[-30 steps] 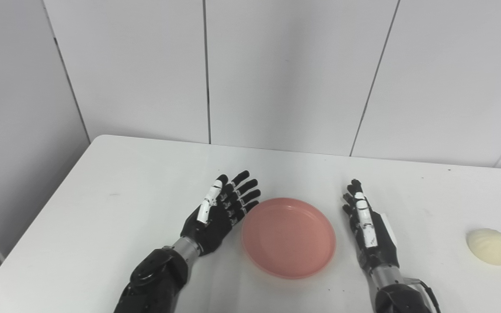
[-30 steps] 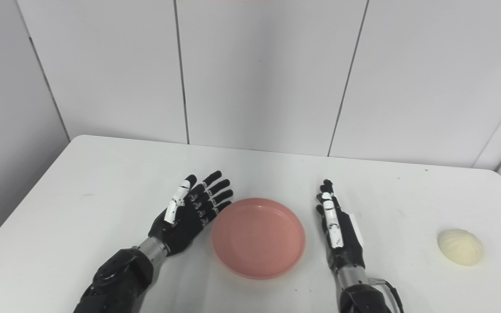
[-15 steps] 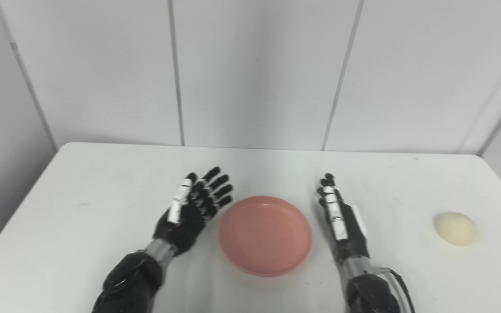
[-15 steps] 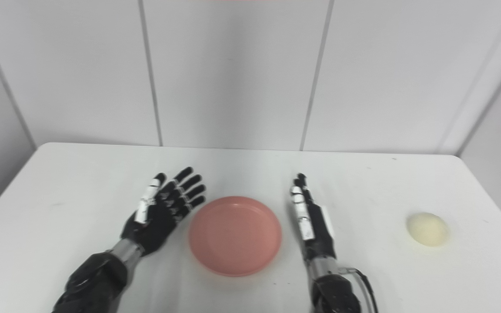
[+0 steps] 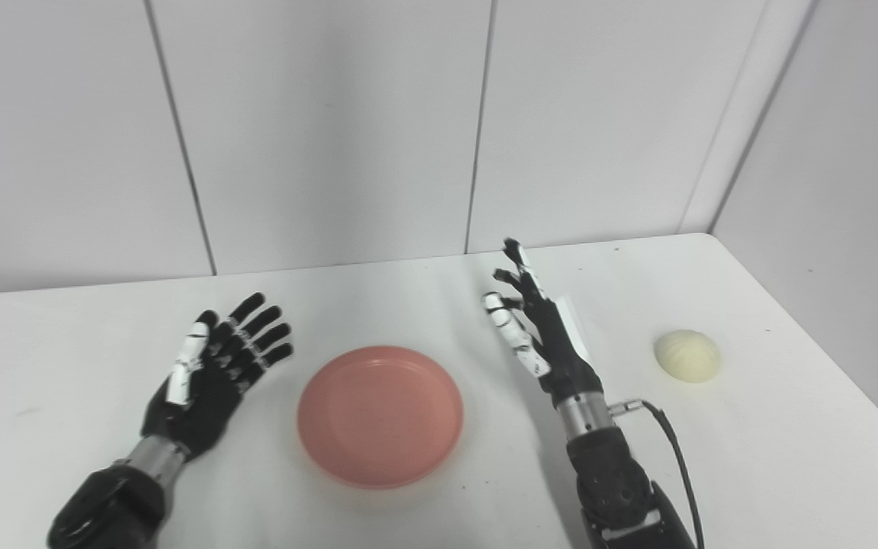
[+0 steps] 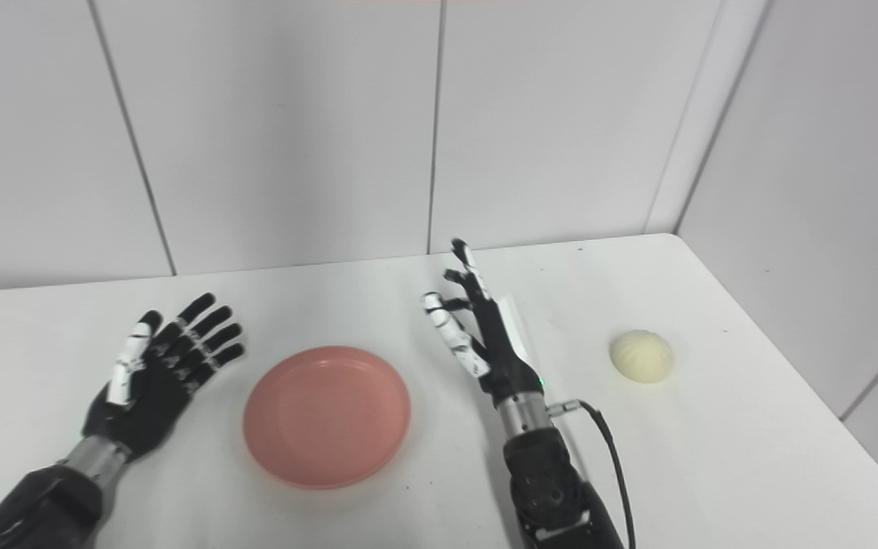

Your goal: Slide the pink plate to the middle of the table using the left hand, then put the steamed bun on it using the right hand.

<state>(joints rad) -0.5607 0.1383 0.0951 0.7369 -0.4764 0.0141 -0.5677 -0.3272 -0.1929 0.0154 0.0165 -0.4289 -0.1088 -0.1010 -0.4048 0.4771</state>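
Note:
The pink plate (image 5: 379,414) lies flat near the middle of the white table (image 5: 439,297), with nothing on it. The pale steamed bun (image 5: 687,355) sits on the table far to the right, near the right edge. My left hand (image 5: 214,366) is open, palm up, resting left of the plate and apart from it. My right hand (image 5: 532,328) is open and raised edge-on between the plate and the bun, fingers spread, touching neither. The same scene shows in the right eye view, with the plate (image 6: 327,415), bun (image 6: 641,355), left hand (image 6: 161,374) and right hand (image 6: 477,335).
White wall panels stand right behind the table's far edge, and a wall corner (image 5: 728,152) runs along the table's right side. A black cable (image 5: 675,457) hangs from my right forearm. Bare tabletop lies between my right hand and the bun.
The camera has swung to the right, so the whole scene has shifted left. My right hand has lifted and its fingers have spread. The plate and bun have not moved on the table.

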